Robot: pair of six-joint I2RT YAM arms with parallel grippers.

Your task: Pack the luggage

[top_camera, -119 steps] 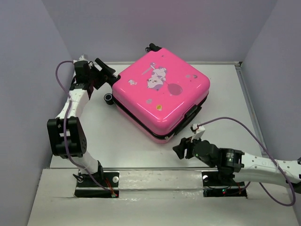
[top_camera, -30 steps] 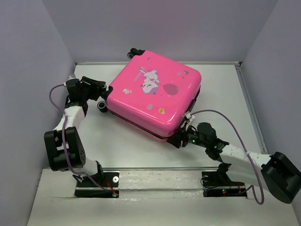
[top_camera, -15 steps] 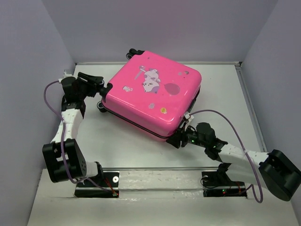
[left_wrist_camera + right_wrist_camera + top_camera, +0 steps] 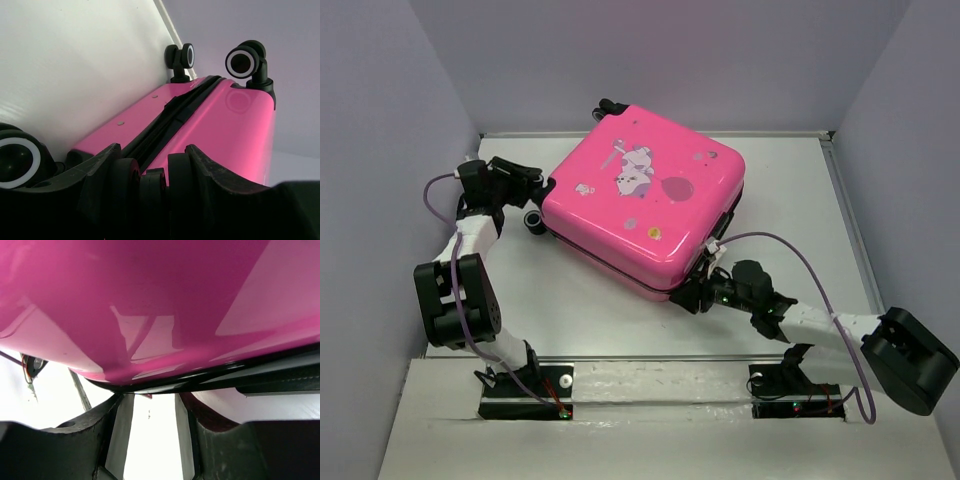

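Right wrist view is filled in its upper part by the glossy pink shell of the luggage (image 4: 165, 295), cut off on every side but the lower, so its whole outline cannot be made out there. The right gripper (image 4: 150, 407) is held low under the black zipper trim (image 4: 280, 371), jaws apart, with only white table (image 4: 150, 455) seen between them. From above, the luggage is seen lying closed and flat on the table's middle, turned cornerwise, printed face up. The cat and balloon print is made out, but the smaller marks are too small to be read. At its left corner the left gripper (image 4: 150, 167) is closed upon a black caster (image 4: 131, 176), half hidden by the fingers. Another wheel (image 4: 17, 159) is cut off by the frame's edge; two further wheels (image 4: 244, 61) are seen beyond.
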